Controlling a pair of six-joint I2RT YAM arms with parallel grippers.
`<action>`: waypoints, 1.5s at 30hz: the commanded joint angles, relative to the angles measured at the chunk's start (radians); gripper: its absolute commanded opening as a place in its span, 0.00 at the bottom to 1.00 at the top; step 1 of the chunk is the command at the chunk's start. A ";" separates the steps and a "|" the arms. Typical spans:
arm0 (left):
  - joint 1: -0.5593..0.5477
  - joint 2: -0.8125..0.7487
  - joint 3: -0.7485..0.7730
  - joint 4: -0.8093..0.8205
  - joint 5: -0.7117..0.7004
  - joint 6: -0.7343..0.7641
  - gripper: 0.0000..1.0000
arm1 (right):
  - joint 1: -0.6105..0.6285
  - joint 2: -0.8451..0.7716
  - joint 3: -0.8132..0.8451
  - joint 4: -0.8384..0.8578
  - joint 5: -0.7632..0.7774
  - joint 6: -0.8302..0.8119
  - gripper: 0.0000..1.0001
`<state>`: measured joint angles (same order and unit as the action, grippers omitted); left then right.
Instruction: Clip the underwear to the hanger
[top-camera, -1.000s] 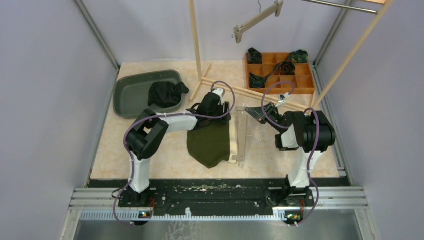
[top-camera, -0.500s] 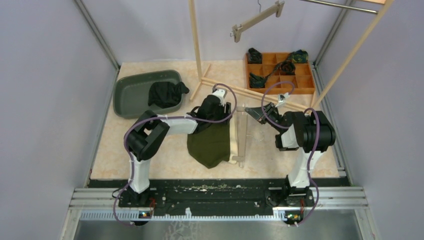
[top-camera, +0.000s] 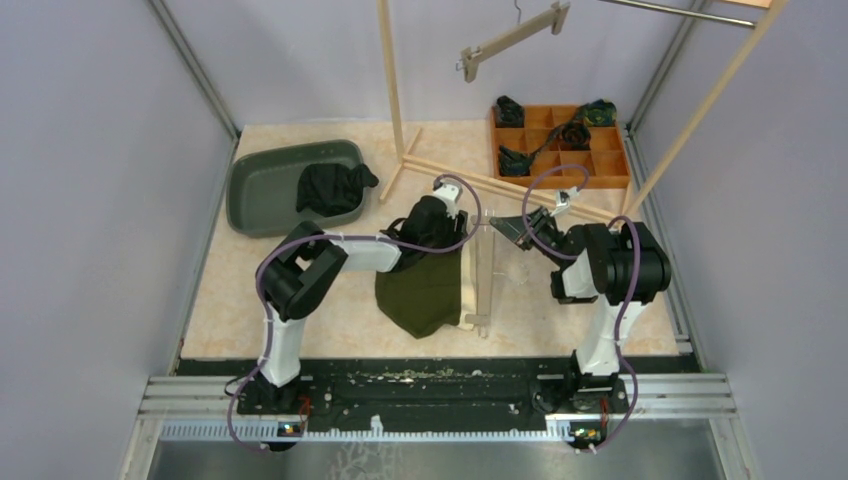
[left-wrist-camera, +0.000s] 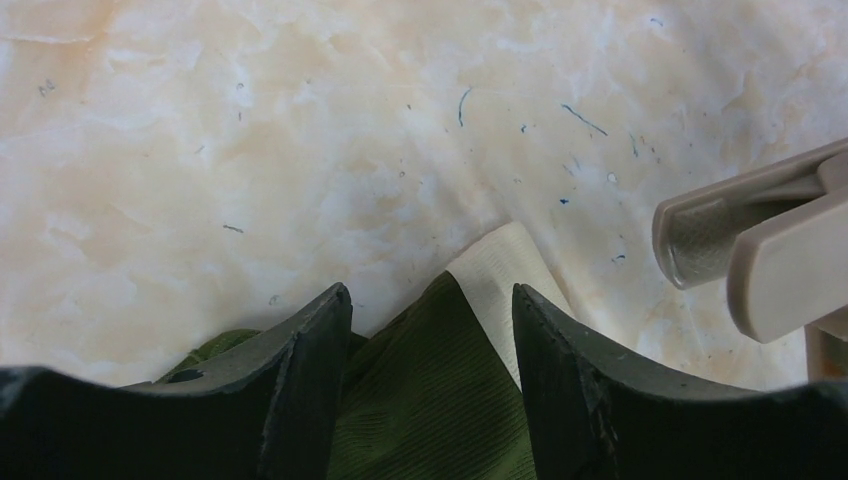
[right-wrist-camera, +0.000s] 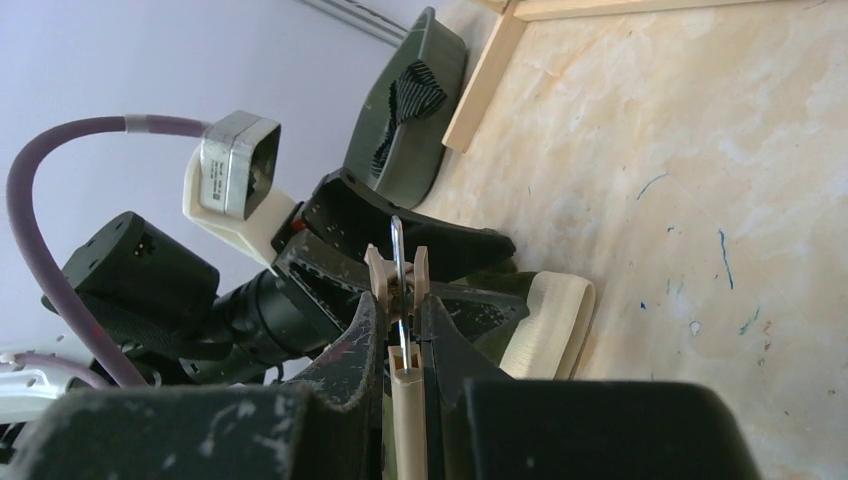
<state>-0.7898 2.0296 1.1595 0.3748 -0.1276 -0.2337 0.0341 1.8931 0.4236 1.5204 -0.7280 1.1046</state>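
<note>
Olive-green underwear (top-camera: 420, 285) with a cream waistband (top-camera: 466, 280) lies flat on the table. My left gripper (top-camera: 443, 222) is over its top corner. In the left wrist view the left gripper (left-wrist-camera: 430, 295) is open, its fingers (left-wrist-camera: 310, 380) straddling the raised green corner (left-wrist-camera: 440, 390) without pinching it. A beige hanger (top-camera: 486, 270) lies along the waistband, and one of its clips (left-wrist-camera: 750, 250) shows just right of the left gripper. My right gripper (top-camera: 520, 228) is shut on the hanger (right-wrist-camera: 405, 420) at its far end.
A grey bin (top-camera: 262, 185) holding a dark garment (top-camera: 335, 187) sits at the back left. A wooden compartment tray (top-camera: 612, 165) with dark garments is at the back right. A wooden rack (top-camera: 392, 100) stands behind, with a wooden hanger (top-camera: 510, 40) hanging from it.
My left gripper has slid slightly right along the underwear's top edge toward the hanger, its jaws barely narrower. The right arm has held still.
</note>
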 joint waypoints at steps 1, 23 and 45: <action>-0.016 0.032 0.011 0.016 -0.029 0.033 0.65 | -0.005 0.013 -0.009 0.120 -0.011 -0.003 0.00; -0.029 -0.034 -0.029 0.033 -0.080 0.049 0.00 | -0.006 0.010 -0.020 0.067 0.004 -0.045 0.00; -0.029 -0.112 -0.032 0.018 -0.110 0.071 0.00 | -0.010 -0.046 -0.010 -0.092 0.011 -0.176 0.00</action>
<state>-0.8139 1.9335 1.1118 0.3855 -0.2188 -0.1802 0.0296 1.8839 0.4061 1.3849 -0.6968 0.9905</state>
